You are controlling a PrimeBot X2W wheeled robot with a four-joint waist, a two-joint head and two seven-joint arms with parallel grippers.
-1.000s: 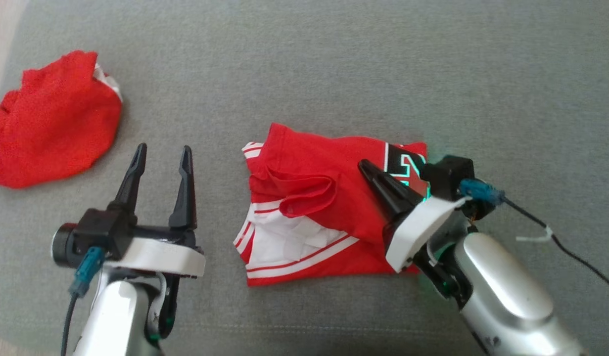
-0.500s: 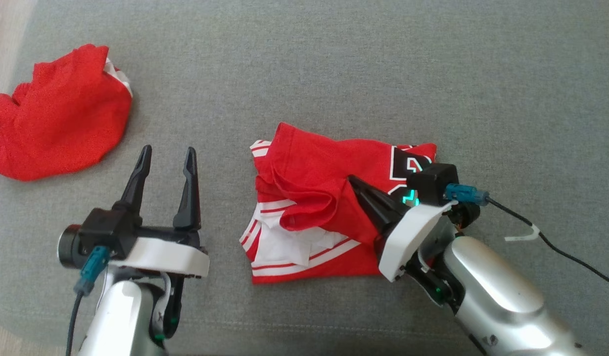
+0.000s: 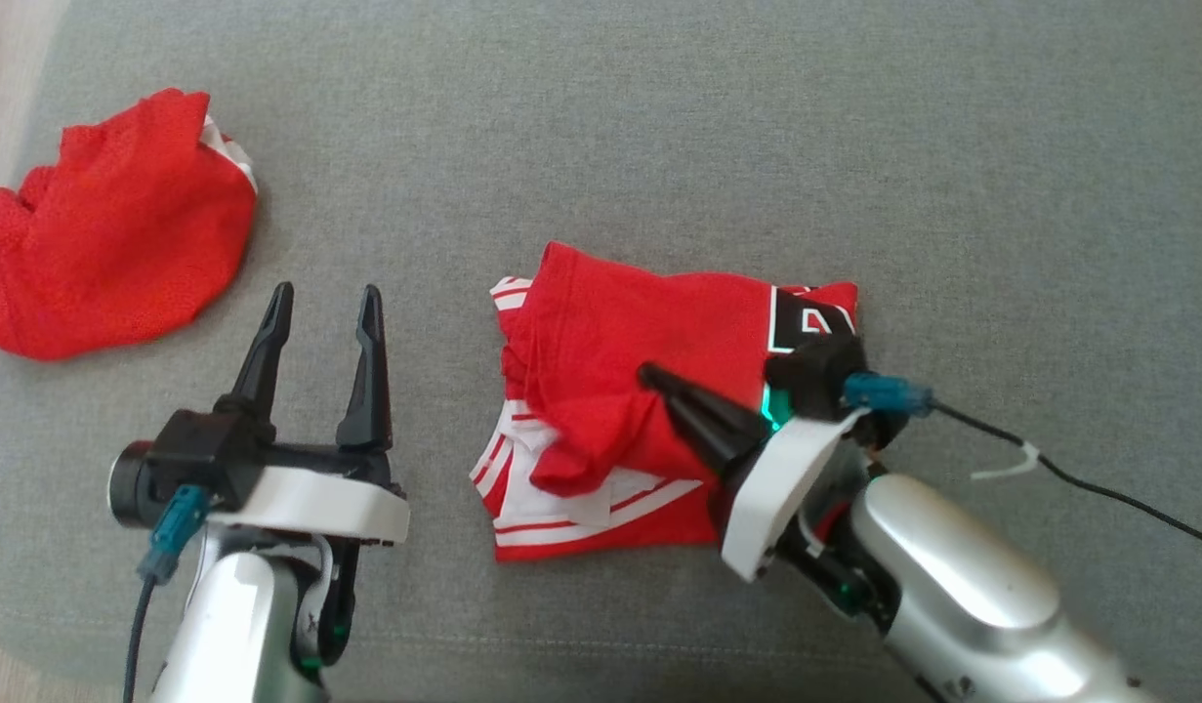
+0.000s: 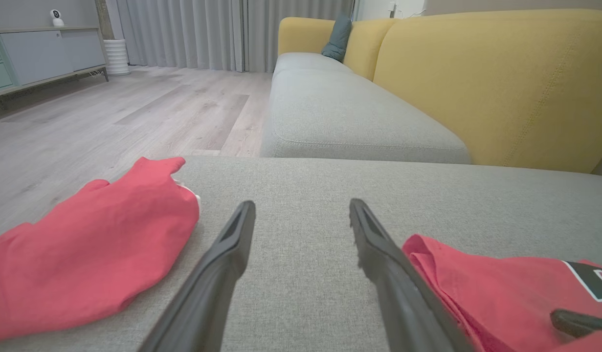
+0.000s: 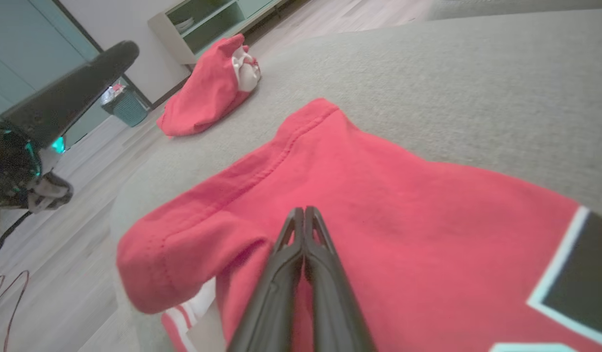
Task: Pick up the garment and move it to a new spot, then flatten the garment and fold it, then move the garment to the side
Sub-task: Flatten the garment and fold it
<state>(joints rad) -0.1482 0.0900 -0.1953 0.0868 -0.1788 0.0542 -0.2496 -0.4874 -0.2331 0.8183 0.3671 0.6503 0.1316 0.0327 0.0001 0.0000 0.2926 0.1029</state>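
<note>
Rumpled red garment (image 3: 640,312) with white-striped trim under closed right claw (image 3: 647,372); left claw (image 3: 326,290) agape.

Bare cushion (image 3: 659,117) lies open between red heap (image 3: 112,225) and garment (image 3: 640,332).

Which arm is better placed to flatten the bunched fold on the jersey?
Right. The right gripper, shut, sits on the jersey beside the bunched fold; the left gripper hangs open over bare cushion, off the cloth. Likely the shorter move.

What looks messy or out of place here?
The red jersey isn't neat: a flap bunches over its white striped part, beside the shut right gripper. Another red garment lies crumpled far left.
</note>
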